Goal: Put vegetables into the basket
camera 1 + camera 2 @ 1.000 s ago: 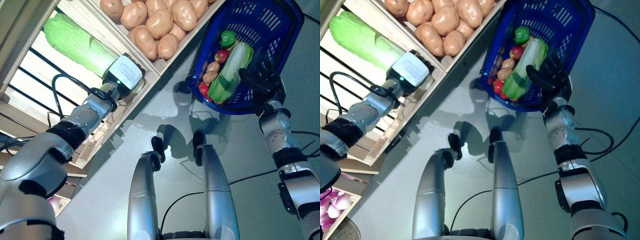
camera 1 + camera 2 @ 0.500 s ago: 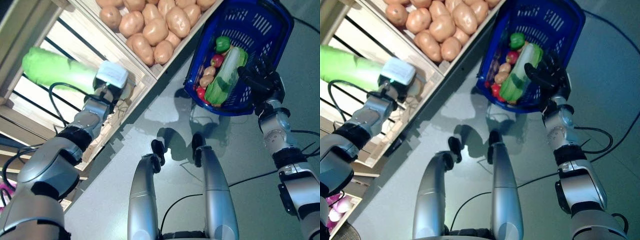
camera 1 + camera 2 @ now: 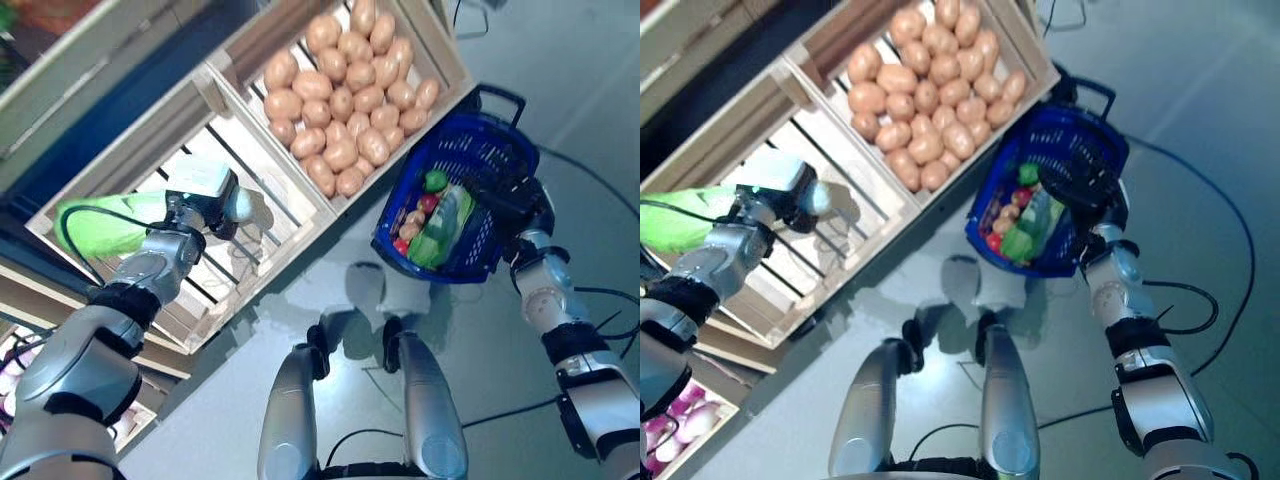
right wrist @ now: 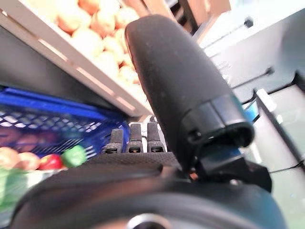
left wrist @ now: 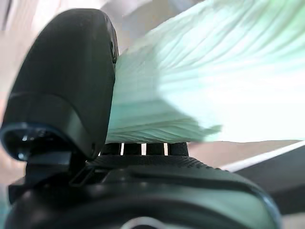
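My left hand (image 3: 203,193) is shut on the base of a long light-green cabbage (image 3: 98,226) and holds it over the left end of a slatted wooden crate (image 3: 262,232). In the left wrist view the thumb (image 5: 66,81) presses against the cabbage's ribbed leaves (image 5: 205,81). The blue basket (image 3: 478,152) stands on the floor at the right. It holds a green pepper (image 3: 434,181), a red round vegetable (image 3: 428,203) and a long green-white cabbage (image 3: 440,230). My right hand (image 3: 510,196) is open at the basket's right rim; it also shows in the right wrist view (image 4: 171,81).
A wooden stand with crates (image 3: 330,215) runs along the left and back, right next to the basket. Grey floor (image 3: 580,110) lies to the right of the basket and in front of the stand.
The whole view has shifted, so the camera moved. My left hand has closed on the cabbage and risen. My right hand has risen but stayed by the basket's rim.
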### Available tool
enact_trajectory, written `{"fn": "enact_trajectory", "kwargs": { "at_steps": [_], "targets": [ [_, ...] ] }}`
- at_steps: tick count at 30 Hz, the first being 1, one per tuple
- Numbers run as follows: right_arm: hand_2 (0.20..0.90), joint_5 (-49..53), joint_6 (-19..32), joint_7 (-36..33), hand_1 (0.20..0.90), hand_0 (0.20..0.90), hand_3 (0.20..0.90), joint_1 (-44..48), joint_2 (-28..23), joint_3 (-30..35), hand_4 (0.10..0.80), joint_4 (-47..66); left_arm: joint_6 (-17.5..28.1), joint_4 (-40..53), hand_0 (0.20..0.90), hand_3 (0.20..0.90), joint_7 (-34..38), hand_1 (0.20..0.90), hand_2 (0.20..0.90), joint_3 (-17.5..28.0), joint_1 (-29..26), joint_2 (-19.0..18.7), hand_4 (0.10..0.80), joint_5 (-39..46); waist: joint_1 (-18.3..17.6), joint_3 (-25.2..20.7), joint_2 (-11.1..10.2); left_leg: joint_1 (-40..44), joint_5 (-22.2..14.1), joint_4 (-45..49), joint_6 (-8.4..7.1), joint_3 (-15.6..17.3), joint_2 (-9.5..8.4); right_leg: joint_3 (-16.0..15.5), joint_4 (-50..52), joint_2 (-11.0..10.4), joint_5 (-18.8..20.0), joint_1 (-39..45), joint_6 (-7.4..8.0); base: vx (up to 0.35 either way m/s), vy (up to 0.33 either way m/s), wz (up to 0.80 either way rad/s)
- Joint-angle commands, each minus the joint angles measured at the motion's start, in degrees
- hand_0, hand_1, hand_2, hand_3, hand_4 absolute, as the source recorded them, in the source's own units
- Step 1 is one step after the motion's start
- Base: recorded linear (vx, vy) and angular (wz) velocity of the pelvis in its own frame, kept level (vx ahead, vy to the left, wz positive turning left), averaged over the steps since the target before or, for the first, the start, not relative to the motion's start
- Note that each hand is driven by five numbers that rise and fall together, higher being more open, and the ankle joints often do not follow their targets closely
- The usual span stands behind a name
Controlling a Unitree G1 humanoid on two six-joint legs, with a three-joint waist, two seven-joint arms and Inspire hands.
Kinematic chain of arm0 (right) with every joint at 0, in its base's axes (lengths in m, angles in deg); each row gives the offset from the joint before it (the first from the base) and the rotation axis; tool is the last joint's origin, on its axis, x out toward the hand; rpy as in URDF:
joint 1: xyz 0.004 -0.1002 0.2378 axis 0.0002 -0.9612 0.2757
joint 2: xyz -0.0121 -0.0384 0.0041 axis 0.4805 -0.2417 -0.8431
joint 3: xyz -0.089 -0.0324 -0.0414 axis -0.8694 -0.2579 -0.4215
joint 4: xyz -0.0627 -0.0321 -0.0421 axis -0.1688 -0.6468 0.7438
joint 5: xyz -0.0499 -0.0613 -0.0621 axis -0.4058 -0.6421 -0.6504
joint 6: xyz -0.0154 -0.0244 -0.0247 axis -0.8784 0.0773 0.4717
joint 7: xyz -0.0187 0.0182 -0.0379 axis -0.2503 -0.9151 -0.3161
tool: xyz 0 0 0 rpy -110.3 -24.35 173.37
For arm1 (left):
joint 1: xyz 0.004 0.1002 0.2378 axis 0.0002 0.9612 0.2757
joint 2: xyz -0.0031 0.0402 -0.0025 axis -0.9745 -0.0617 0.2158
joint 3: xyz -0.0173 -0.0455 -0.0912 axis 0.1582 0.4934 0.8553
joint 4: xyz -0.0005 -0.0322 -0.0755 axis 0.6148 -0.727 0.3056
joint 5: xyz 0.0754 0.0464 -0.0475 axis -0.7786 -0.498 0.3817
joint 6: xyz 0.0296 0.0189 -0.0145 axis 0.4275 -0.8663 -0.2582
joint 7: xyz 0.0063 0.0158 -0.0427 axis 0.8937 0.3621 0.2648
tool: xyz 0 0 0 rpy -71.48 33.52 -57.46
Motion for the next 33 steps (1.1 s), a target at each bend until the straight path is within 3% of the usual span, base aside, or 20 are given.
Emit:
{"fn": "enact_trajectory", "kwargs": {
  "at_steps": [1, 3, 9, 17, 20, 27, 33],
  "targets": [
    [0.9, -7.0, 6.9, -1.0, 0.9, 0.9, 0.9, 0.3, 2.0, 2.7, 0.8, 8.7, 4.7, 4.4, 0.3, 0.3, 3.0, 0.3, 0.3, 9.3, 1.9, -1.3, 0.4, 12.6, 0.7, -7.8, -0.4, 6.5, -6.2, 0.5, 1.52, 2.8, -1.81, -2.8, -5.0, -0.5, -0.7, 9.2, -1.27, 0.064, -0.002, 0.06],
    [0.9, -8.7, 3.8, 0.6, 0.9, 0.9, 0.9, -1.3, 3.9, 2.0, 0.8, 11.0, 7.5, 7.2, 0.3, 0.3, 0.0, 0.3, 0.3, 13.9, 5.6, 1.6, 0.4, 21.8, 1.1, -9.7, -0.5, 9.6, -7.2, 0.3, 1.77, 2.4, -1.82, -3.1, -5.8, -0.3, -1.5, 12.8, -1.78, 0.077, 0.003, 0.09],
    [0.9, -13.0, -3.1, 6.7, 0.9, 0.9, 0.9, -7.4, 6.1, 0.8, 0.8, 15.3, 9.6, 16.4, 0.3, 0.3, -10.1, 0.3, 0.3, 20.6, 14.2, 8.8, 0.4, 38.1, 2.1, -15.0, -1.0, 18.1, -6.8, -5.8, 1.81, 1.2, -2.93, -3.7, -12.1, 0.8, -1.3, 21.9, -1.27, 0.116, -0.011, 0.11],
    [0.9, -10.6, -14.5, 17.6, 0.9, 0.9, 0.9, -9.6, 7.7, -1.9, 0.8, 17.9, 7.7, 24.9, 0.3, 0.3, -23.4, 0.3, 0.3, 24.3, 19.8, 18.5, 0.4, 61.7, 2.4, -21.2, -1.7, 29.1, -0.3, -23.5, 0.81, 0.2, -4.26, -2.9, -29.8, 3.7, 4.3, 32.5, 0.1, 0.053, -0.016, 0.05],
    [0.9, -9.4, -19.7, 20.1, 0.9, 0.9, 0.9, -9.6, 7.8, -3.2, 0.8, 19.0, 8.3, 27.4, 0.3, 0.3, -24.7, 0.3, 0.3, 23.7, 20.1, 20.1, 0.4, 64.0, 2.4, -23.0, -1.8, 31.2, 2.0, -29.2, 0.42, 0.0, -4.36, -2.5, -35.6, 4.5, 7.0, 34.6, 0.62, 0.0, 0.0, 0.0],
    [0.9, -10.1, -24.1, 21.2, 0.9, 0.9, 0.9, -10.2, 9.1, -5.1, 0.8, 22.9, 9.1, 32.1, 0.3, 0.3, -25.2, 0.3, 0.3, 21.4, 21.2, 23.6, 0.4, 65.0, 2.5, -25.9, -1.8, 35.4, 6.0, -40.3, -0.04, 0.5, -4.1, -3.4, -45.4, 5.5, 11.4, 38.4, 1.28, 0.014, -0.008, 0.06],
    [0.9, -9.5, -25.9, 22.7, 0.9, 0.9, 0.9, -10.4, 9.9, -5.9, 0.8, 25.8, 9.5, 32.9, 0.3, 0.3, -25.9, 0.3, 0.3, 19.7, 21.2, 25.0, 0.4, 63.8, 2.5, -26.3, -1.9, 35.3, 5.8, -40.9, 0.07, 0.5, -4.09, -3.6, -46.4, 5.8, 11.7, 38.5, 1.34, -0.009, 0.004, 0.03]
  ]
}}
